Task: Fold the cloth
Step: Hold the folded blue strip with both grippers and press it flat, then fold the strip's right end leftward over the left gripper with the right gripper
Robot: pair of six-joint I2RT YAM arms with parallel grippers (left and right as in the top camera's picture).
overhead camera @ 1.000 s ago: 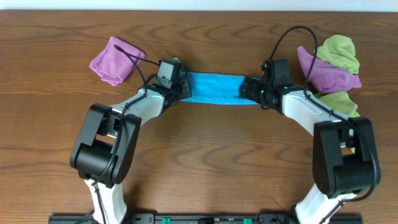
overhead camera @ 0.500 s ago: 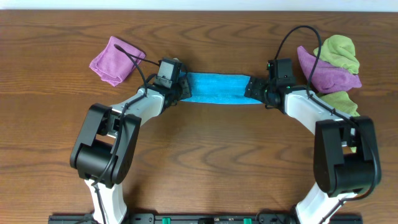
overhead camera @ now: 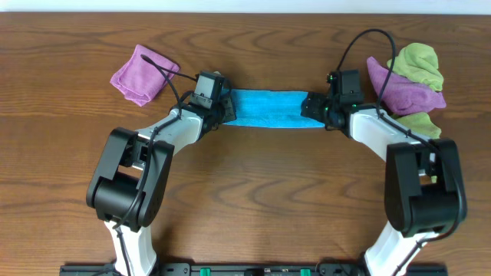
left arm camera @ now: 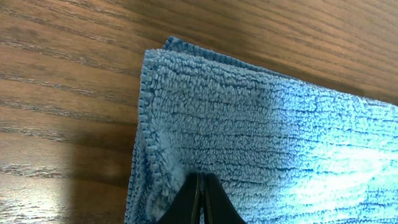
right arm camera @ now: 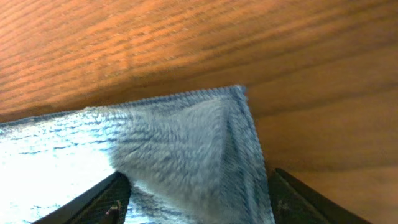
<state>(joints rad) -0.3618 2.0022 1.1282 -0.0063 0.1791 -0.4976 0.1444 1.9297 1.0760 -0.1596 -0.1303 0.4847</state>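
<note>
The sky-blue cloth (overhead camera: 267, 109) lies as a long folded strip across the far middle of the table. My left gripper (overhead camera: 224, 111) sits at its left end; in the left wrist view its fingers (left arm camera: 202, 198) are shut, pinching the cloth (left arm camera: 261, 137) near its folded corner. My right gripper (overhead camera: 310, 106) is at the strip's right end. In the right wrist view its fingers (right arm camera: 196, 199) are spread wide open on either side of the cloth's corner (right arm camera: 199, 143), which lies on the wood.
A purple cloth (overhead camera: 141, 73) lies at the far left. At the far right a purple cloth (overhead camera: 403, 88) lies over lime-green cloths (overhead camera: 419, 65), close to my right arm. The wooden table (overhead camera: 253, 192) spreads toward me.
My right gripper shifted slightly right and then back along the cloth's right end. The left arm and the cloth have stayed in place.
</note>
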